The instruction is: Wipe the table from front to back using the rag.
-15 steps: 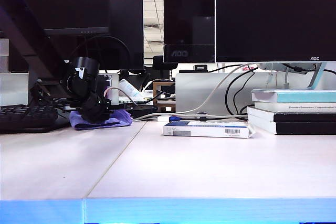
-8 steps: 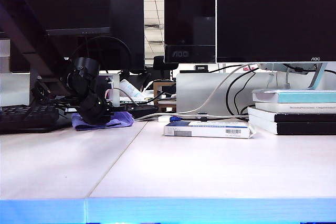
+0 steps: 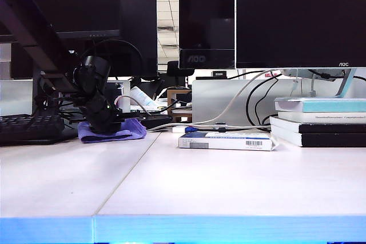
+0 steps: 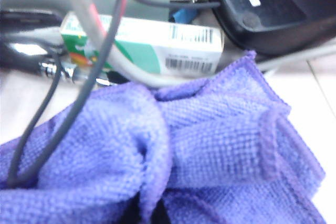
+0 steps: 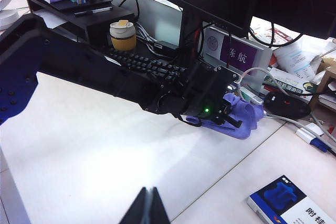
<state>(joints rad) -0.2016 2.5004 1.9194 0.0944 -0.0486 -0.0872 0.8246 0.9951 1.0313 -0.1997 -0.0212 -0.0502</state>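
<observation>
The rag [image 3: 121, 132], a lavender-purple cloth, lies bunched at the back left of the pale table [image 3: 229, 181], beside the keyboard. My left gripper [image 3: 110, 123] points down into it. In the left wrist view the rag [image 4: 210, 145] fills the lower part of the frame, and a fold of it is pinched between the dark jaws of the left gripper [image 4: 148, 214]. From the right wrist view I see the left gripper [image 5: 227, 120] on the rag [image 5: 244, 113]. My right gripper [image 5: 149, 203] hangs shut and empty above the bare table [image 5: 79, 129], nearer the front.
A black keyboard [image 3: 26, 127] lies left of the rag. Behind it are a black mouse [image 4: 268, 9], a green-and-white box [image 4: 157, 43] and cables. A blue book [image 3: 226, 140] and stacked books [image 3: 320, 121] sit to the right, with monitors along the back.
The left wrist has tipped upward a little while staying on the rag. The rag has shifted slightly to the right.
</observation>
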